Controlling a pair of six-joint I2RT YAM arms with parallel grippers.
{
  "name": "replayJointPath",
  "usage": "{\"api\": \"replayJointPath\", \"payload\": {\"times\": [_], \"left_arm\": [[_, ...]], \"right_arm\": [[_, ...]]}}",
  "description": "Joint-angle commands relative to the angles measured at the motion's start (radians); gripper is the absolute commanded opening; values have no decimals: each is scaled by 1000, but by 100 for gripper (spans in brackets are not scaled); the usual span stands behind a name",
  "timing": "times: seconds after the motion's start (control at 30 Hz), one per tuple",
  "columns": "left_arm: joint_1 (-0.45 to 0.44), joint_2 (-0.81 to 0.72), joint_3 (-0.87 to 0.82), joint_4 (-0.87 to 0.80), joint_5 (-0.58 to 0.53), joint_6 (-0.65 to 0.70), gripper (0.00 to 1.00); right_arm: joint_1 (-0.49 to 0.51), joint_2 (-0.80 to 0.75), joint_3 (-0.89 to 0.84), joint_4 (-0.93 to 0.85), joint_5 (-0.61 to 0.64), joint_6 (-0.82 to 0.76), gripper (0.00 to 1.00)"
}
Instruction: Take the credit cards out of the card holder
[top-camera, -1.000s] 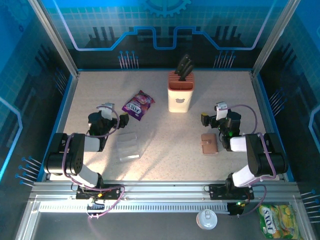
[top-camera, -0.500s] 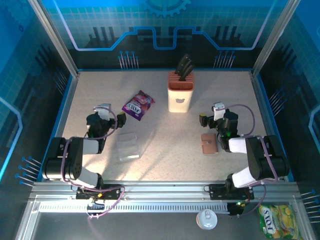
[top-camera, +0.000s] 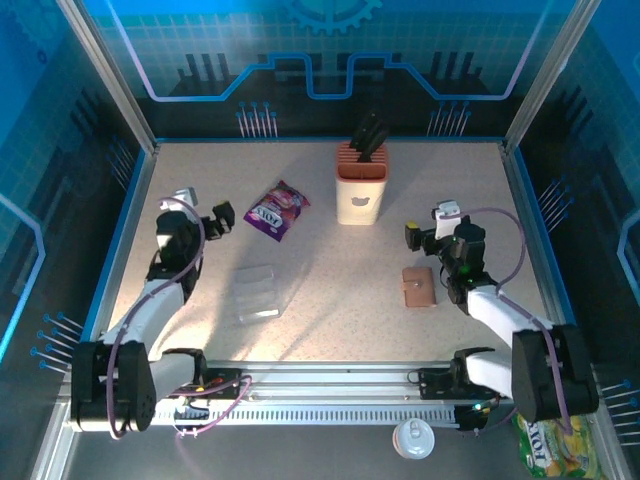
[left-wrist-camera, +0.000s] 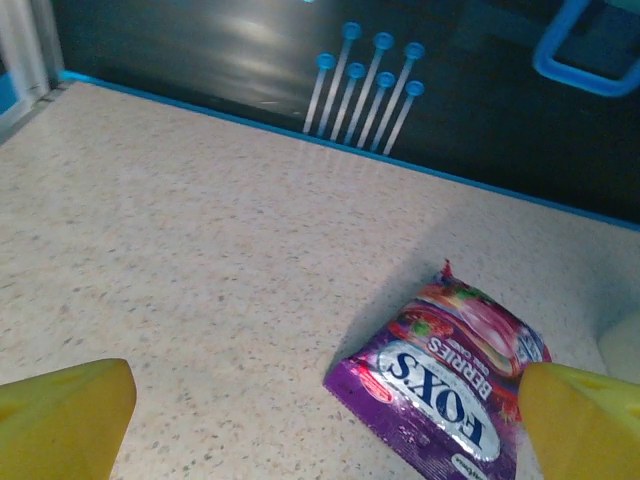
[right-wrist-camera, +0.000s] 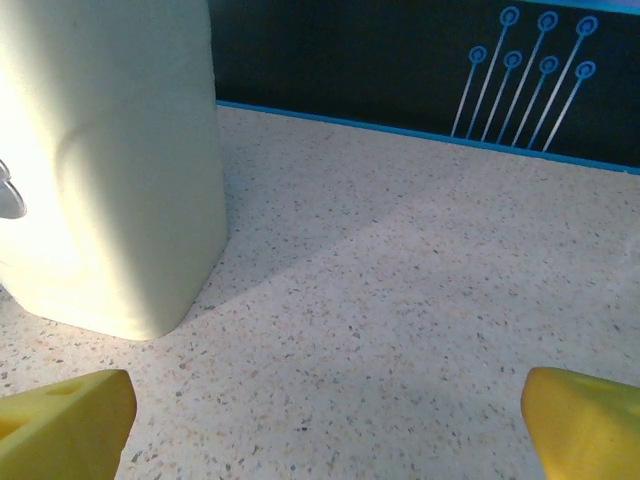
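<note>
The job is at its very start. The card holder lies shut and flat on the right side of the desk. No credit cards can be seen, so they are likely tucked inside it. The right hand is spread wide and holds nothing. It hangs just on the far side of the holder and faces the knife block. I think it must turn to the near side, come down and open the holder. The left hand is spread and empty too, on the left, facing the purple snack packet. A clear container lies on the left. Nothing blocks the holder.
</note>
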Motion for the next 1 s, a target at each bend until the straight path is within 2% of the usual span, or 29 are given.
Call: {"api": "replayJointPath", "payload": {"times": [0.0, 0.1, 0.27, 0.53, 0.77, 0.83, 0.97], "left_arm": [[12, -66, 106, -355, -96, -183, 99], [14, -114, 178, -519, -43, -243, 99], [14, -142, 249, -688, 122, -244, 99], [14, -79, 408, -957, 238, -114, 99], [14, -75, 361, -949, 214, -28, 99], [14, -69, 368, -959, 191, -30, 99], [14, -60, 360, -948, 218, -32, 99]], "right_arm": [[17, -103, 36, -262, -2, 40, 100], [18, -185, 33, -374, -14, 65, 100], [21, -296, 63, -553, -49, 130, 100], [29, -414, 97, -719, -72, 236, 100], [43, -343, 134, -821, -96, 331, 99], [52, -303, 151, -863, -88, 355, 98], [58, -220, 187, -925, -71, 403, 97]]}}
